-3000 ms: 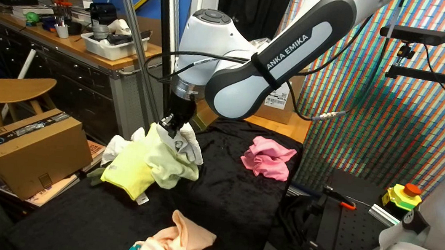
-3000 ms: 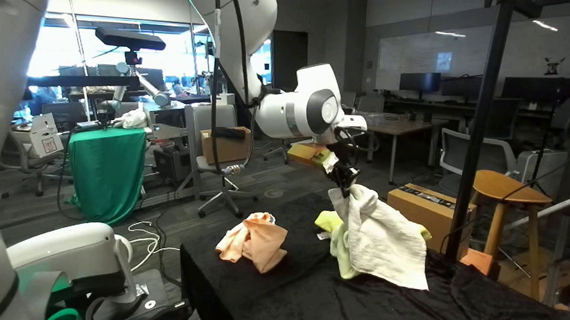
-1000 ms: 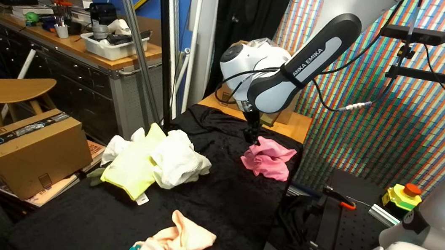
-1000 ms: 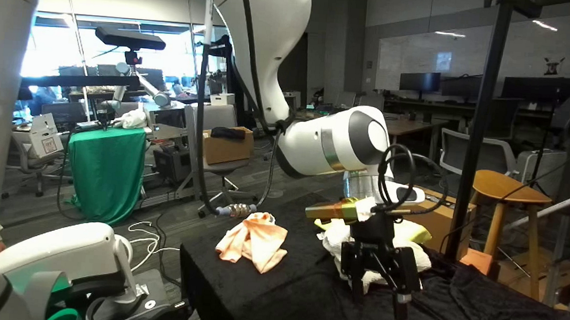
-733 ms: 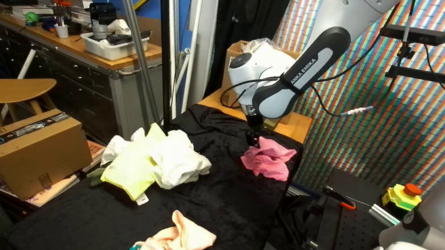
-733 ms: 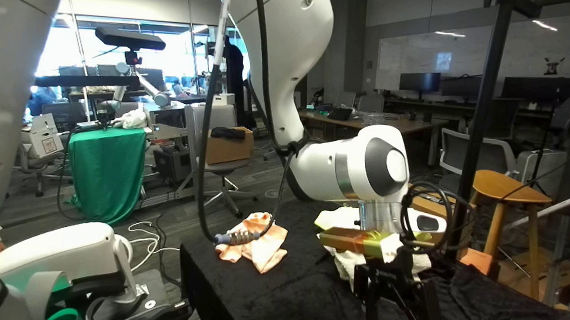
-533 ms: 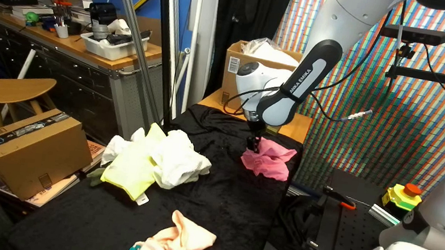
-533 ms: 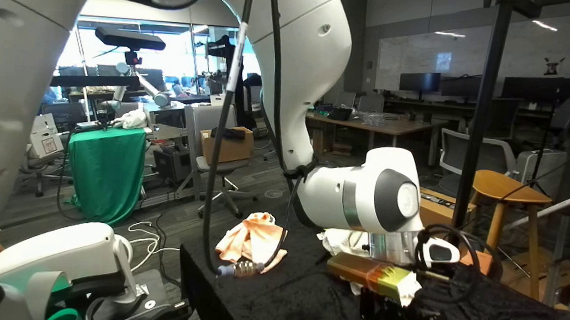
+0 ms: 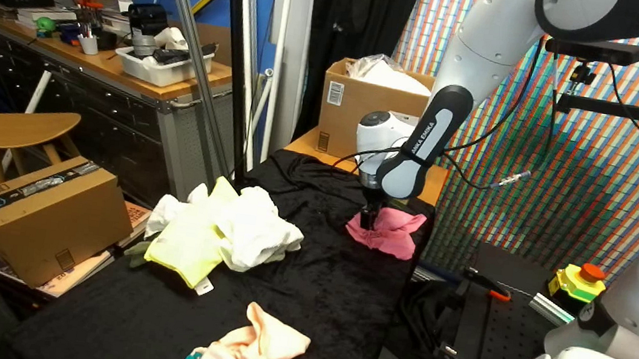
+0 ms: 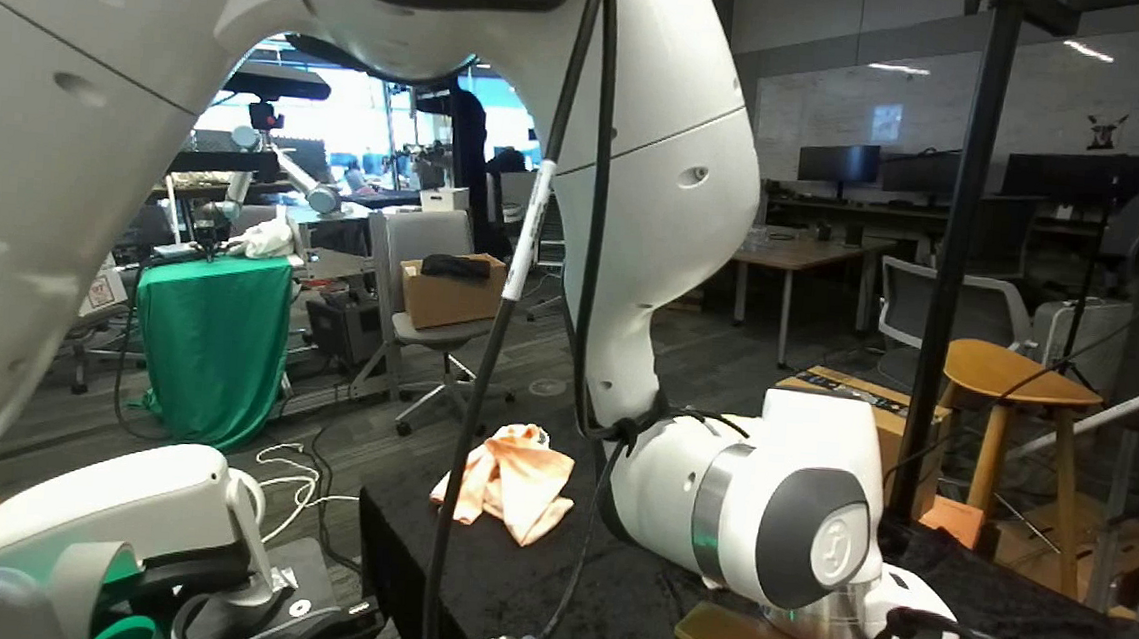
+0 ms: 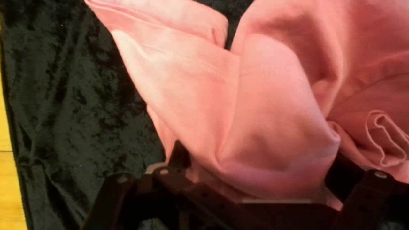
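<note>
Wrist view: the gripper (image 11: pixel 260 167) stands spread and unclamped, its fingers (image 11: pixel 345 177) flanking a raised fold of the pink cloth (image 11: pixel 191 89), presumably so the bulky fold fits between them. The cloth rests crumpled on the black cover (image 11: pixel 70 95).

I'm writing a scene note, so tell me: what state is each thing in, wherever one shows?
Pink cloth: crumpled
Gripper: open, a fold of the pink cloth between its jaws
White cloth: bunched up
Yellow cloth: creased
Peach cloth: crumpled
Black table cover: wrinkled
Taped box: shut
Back box: open, clear bag poking out
Stool: upright
Red button: pressed or not, cannot tell
</note>
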